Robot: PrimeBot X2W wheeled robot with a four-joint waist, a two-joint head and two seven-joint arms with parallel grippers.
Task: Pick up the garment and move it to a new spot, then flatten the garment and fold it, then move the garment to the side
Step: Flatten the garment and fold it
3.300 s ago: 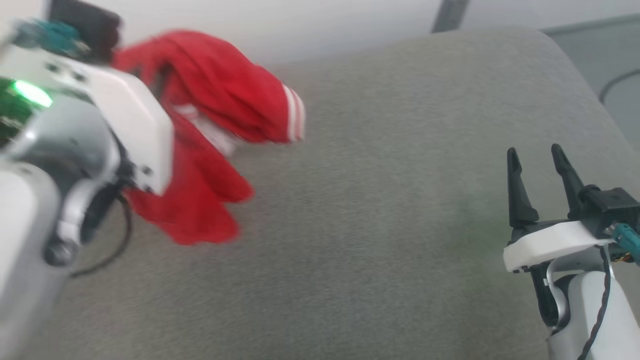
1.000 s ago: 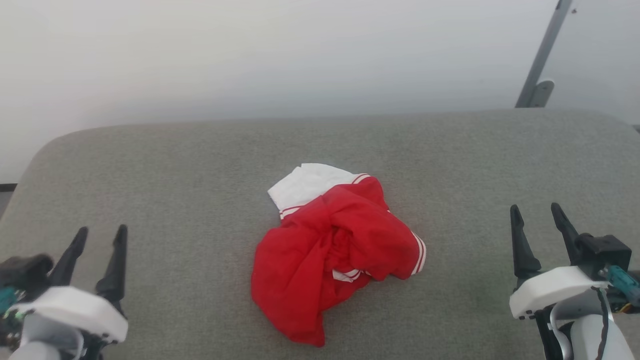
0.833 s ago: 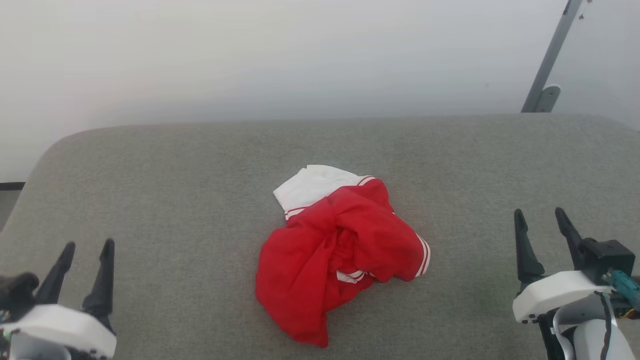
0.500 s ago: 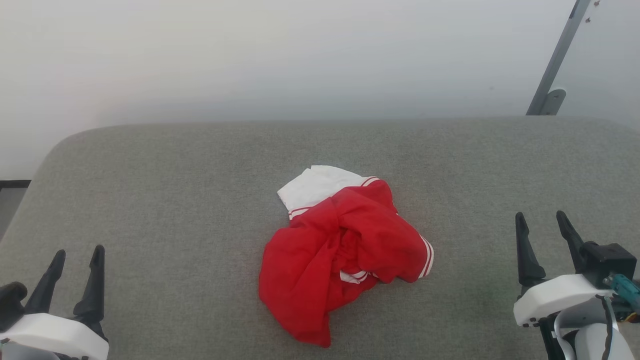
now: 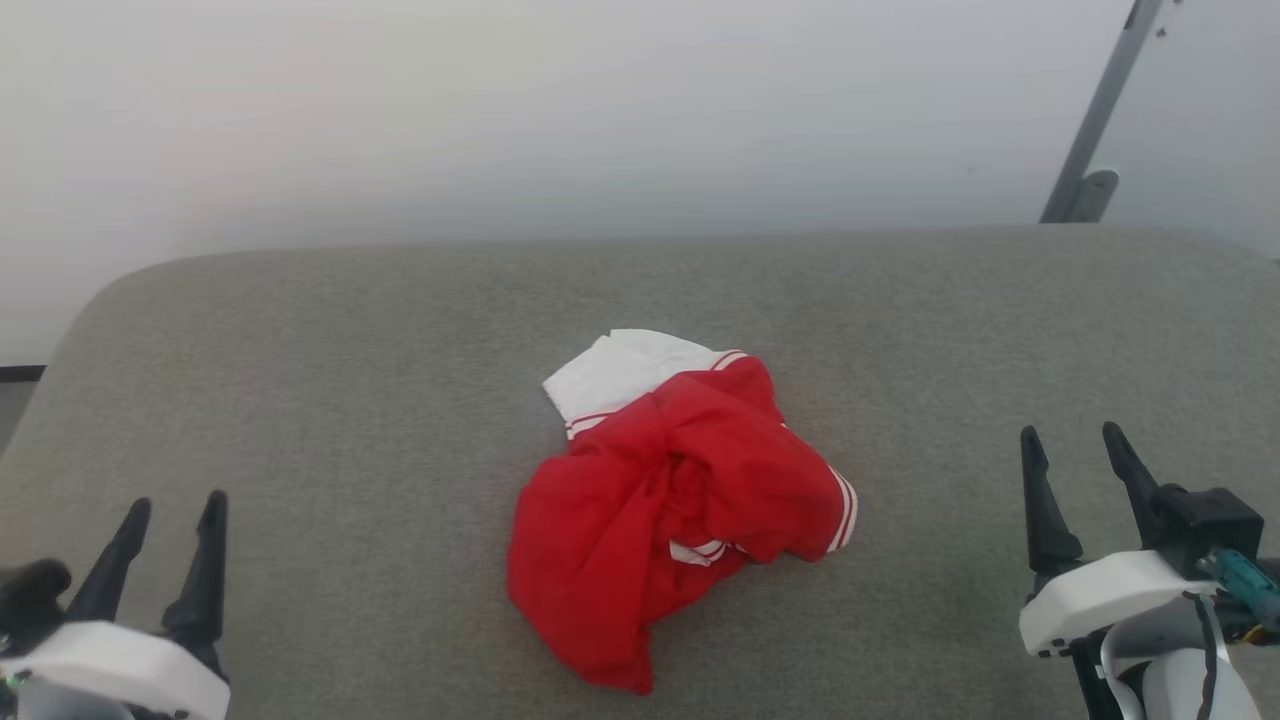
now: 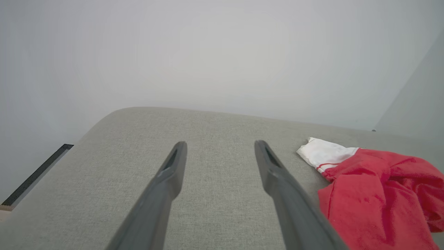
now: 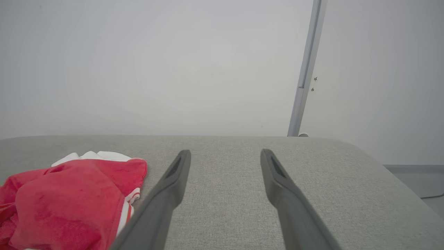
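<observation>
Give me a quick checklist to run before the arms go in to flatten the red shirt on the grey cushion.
1. Is the garment resting on the grey cushion, free of both arms: ok.
2. Is the garment flat: not ok. It lies in a crumpled heap, with a white sleeve at its far side.
3. Are the left jaws open and empty: ok.
4. Are the right jaws open and empty: ok.
5. Is there bare cushion on both sides for spreading: ok.
6. Which side is the print on: cannot tell.

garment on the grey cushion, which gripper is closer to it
Right, by a modest margin. The right gripper stands open off the garment on its striped-cuff side; the left gripper stands open farther off on the opposite side.
</observation>
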